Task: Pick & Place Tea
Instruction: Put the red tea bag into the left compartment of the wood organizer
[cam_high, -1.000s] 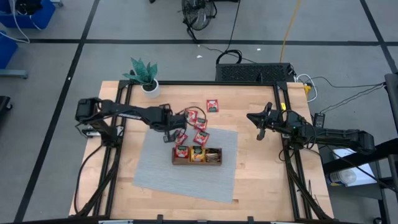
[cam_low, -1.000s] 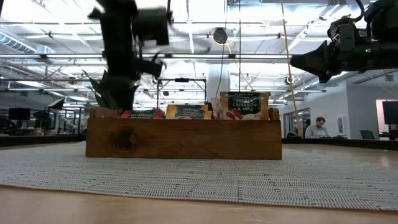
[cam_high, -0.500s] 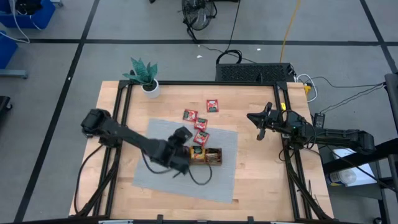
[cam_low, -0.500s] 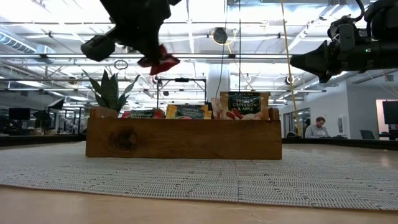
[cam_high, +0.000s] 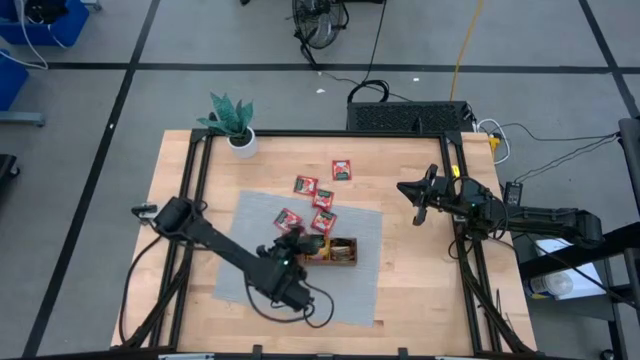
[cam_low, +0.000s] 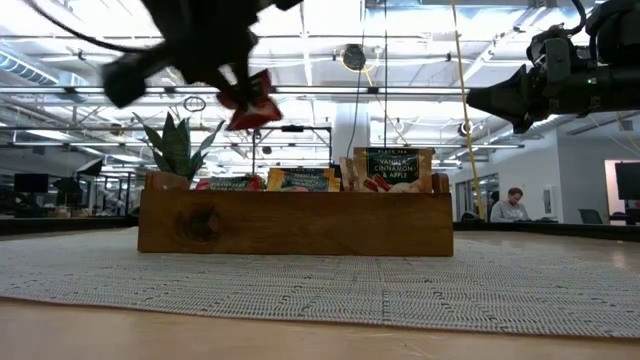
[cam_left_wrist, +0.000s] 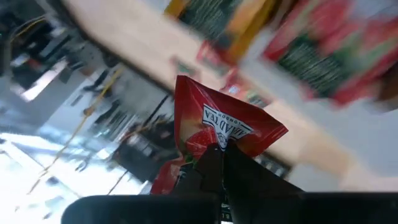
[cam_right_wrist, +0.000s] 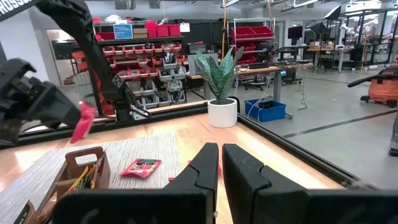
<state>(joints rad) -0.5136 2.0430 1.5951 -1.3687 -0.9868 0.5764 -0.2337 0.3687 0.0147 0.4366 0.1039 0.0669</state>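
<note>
A sachet (cam_low: 399, 168) in the tray (cam_low: 295, 222) reads — "VANILLA CINNAMON & APPLE".

Foreground: pale woven mat (cam_low: 320, 285) on a light wooden table (cam_low: 200, 335).
Tray: brown wooden tray (cam_low: 295, 222) standing on the mat, sachets (cam_low: 385, 168) upright inside — red, orange-yellow, and one tan with a dark green label.
Left gripper (cam_low: 235, 85): above the tray's left end, pinching a red tea sachet (cam_low: 250, 103) in mid-air.
Right gripper (cam_low: 485, 98): high at right, fingers together, empty.
Behind: potted plant (cam_low: 175, 150); a seated person (cam_low: 510, 207) far off.
</note>
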